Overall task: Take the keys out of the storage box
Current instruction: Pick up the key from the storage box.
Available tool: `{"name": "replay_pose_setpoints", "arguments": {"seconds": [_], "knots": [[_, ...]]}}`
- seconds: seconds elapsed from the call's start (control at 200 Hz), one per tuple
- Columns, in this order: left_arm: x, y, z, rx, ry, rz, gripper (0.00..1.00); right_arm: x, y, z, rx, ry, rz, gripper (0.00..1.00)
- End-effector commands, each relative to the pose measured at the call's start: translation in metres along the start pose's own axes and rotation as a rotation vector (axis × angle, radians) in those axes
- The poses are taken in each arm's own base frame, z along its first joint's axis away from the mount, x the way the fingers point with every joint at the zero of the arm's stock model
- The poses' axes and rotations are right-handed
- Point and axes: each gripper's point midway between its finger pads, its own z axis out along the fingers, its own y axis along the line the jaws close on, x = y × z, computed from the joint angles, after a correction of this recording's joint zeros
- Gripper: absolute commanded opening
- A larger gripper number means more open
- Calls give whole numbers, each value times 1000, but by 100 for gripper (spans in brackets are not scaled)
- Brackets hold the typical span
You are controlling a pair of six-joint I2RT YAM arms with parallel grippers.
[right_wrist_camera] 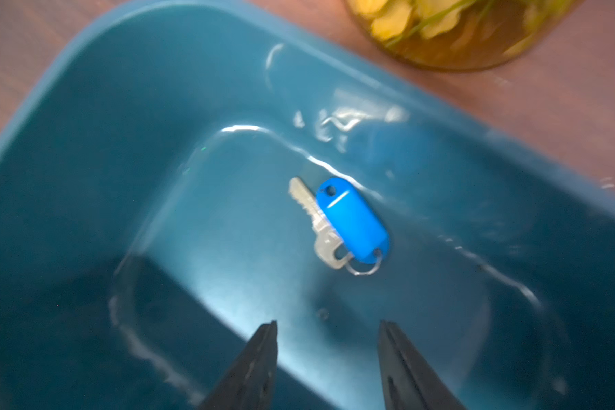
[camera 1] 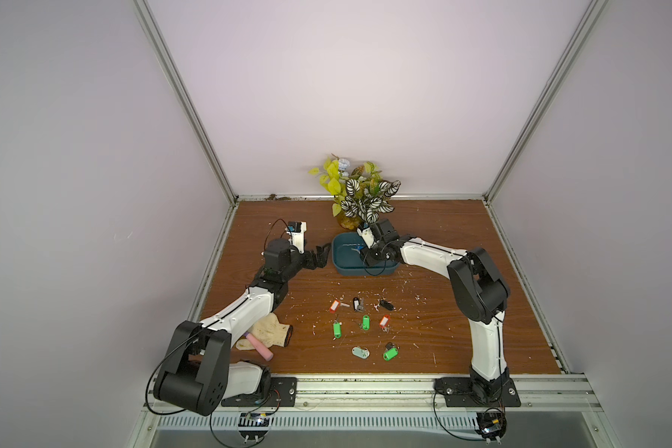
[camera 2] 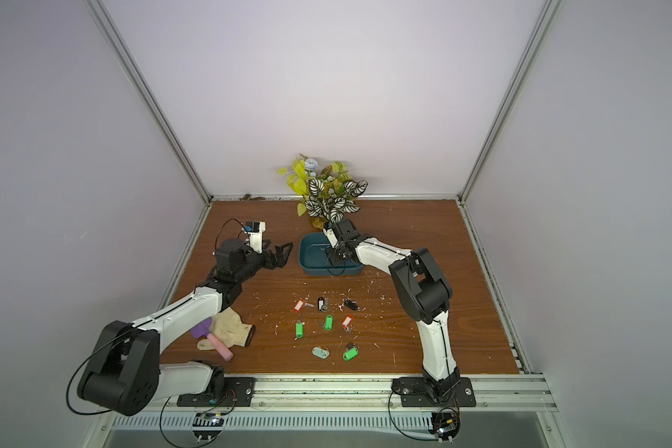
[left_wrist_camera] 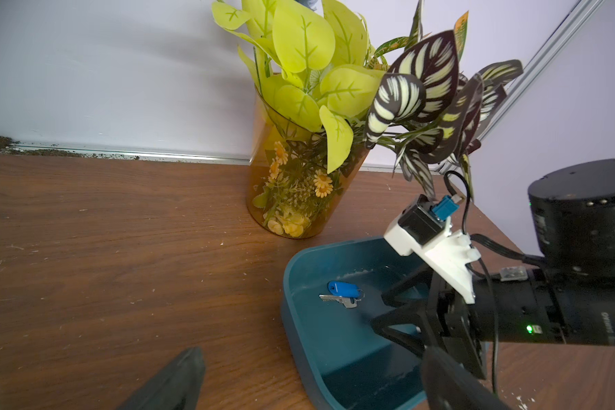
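Note:
The dark-teal storage box (camera 1: 340, 267) (camera 2: 307, 267) stands in front of the plant. One key with a blue tag (right_wrist_camera: 352, 222) (left_wrist_camera: 341, 289) lies on its floor. My right gripper (right_wrist_camera: 327, 324) (left_wrist_camera: 379, 309) hangs inside the box, just short of that key, open with nothing between its fingers. My left gripper (camera 1: 321, 256) (camera 2: 284, 252) is open and empty beside the box's left wall. Several keys lie in rows on the table in front of the box, among them an orange-red one (camera 1: 335, 305), a black one (camera 1: 356, 303), a green one (camera 1: 337, 329) and a pale grey one (camera 1: 361, 352).
A leafy plant (camera 1: 365, 194) in a yellowish pot (left_wrist_camera: 284, 198) stands right behind the box. A pale glove (camera 1: 270, 329) and a pink stick (camera 1: 260, 345) lie at the front left under my left arm. White flecks (camera 1: 404, 287) litter the wooden table.

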Motion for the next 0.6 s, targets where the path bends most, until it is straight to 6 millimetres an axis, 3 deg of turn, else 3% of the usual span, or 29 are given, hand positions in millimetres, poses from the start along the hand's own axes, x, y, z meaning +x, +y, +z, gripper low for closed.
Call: {"name": "replay_pose_setpoints", "arguments": {"seconds": [0.0, 0.105, 0.2, 0.39, 0.5, 0.59], "knots": [[-14, 1, -3, -1, -46, 6, 99, -4, 10, 6, -77, 4, 64, 52], [-12, 3, -3, -5, -41, 9, 99, -6, 10, 16, -99, -2, 88, 52], [-12, 3, -2, -6, -41, 9, 99, -18, 9, 22, -120, -31, 106, 51], [-10, 8, -1, -27, -37, 21, 99, -48, 26, 28, -249, -130, 103, 48], [-9, 9, 0, -33, -34, 26, 99, -51, 31, 37, -291, -133, 90, 46], [-8, 10, 0, -38, -30, 28, 99, -56, 32, 33, -300, -149, 76, 46]]}}
